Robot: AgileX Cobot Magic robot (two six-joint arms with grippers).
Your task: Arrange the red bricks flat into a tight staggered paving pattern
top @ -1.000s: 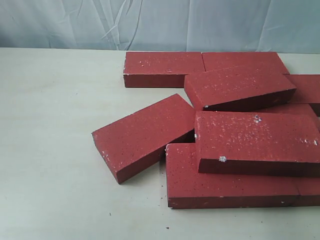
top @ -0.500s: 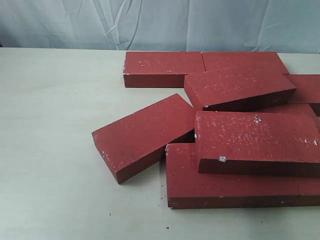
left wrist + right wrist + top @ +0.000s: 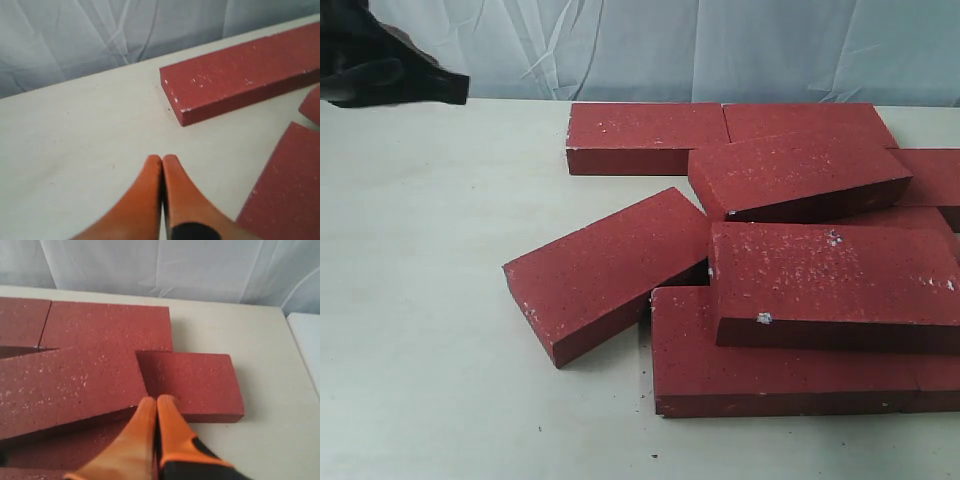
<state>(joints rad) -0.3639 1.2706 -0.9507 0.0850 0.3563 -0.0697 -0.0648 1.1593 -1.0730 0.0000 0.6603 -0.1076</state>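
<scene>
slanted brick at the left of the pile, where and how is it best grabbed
Probably grip the slanted brick across its long sides near its free left end, coming from above over the bare table. That end lies clear, while its right end crowds the neighbouring bricks.
</scene>
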